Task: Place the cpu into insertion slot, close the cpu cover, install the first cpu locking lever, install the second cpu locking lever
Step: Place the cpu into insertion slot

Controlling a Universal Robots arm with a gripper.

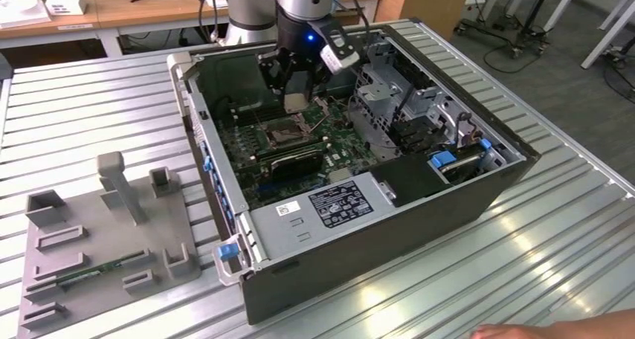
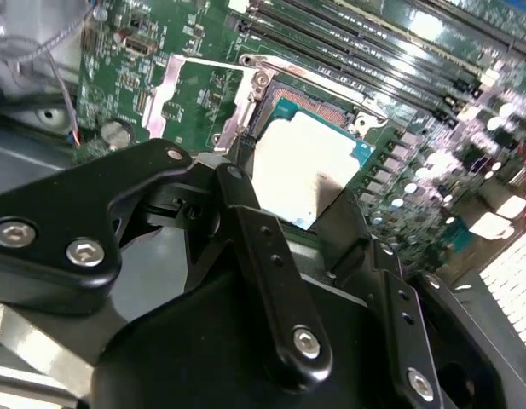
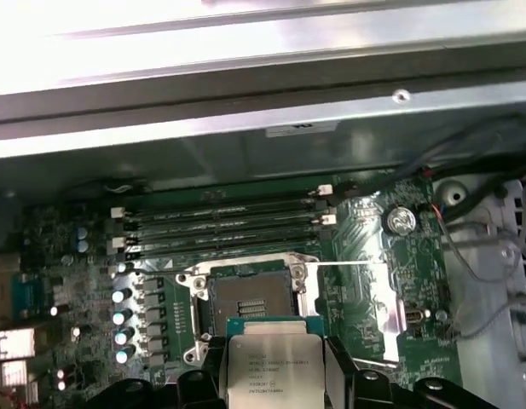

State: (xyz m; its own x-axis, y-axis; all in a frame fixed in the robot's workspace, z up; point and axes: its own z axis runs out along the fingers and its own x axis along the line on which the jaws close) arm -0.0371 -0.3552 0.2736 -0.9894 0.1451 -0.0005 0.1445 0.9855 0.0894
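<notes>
Tabletop [image 1: 89, 108]: ribbed silver metal, the slats running in parallel across its full width. Bright light glares off the slats near the exterior view's lower edge (strongest toward its right). Behind the tabletop, at the exterior view's upper left, stands a wooden desk [image 1: 149, 8] carrying a white box [image 1: 65, 2]. A brown wooden panel [image 1: 436, 1] rises at the upper middle. Floor [image 1: 566, 79]: plain grey, seen at the upper right, with a dark wheeled stand base [image 1: 506, 45] and white frame legs [image 1: 607, 30] on it.
</notes>
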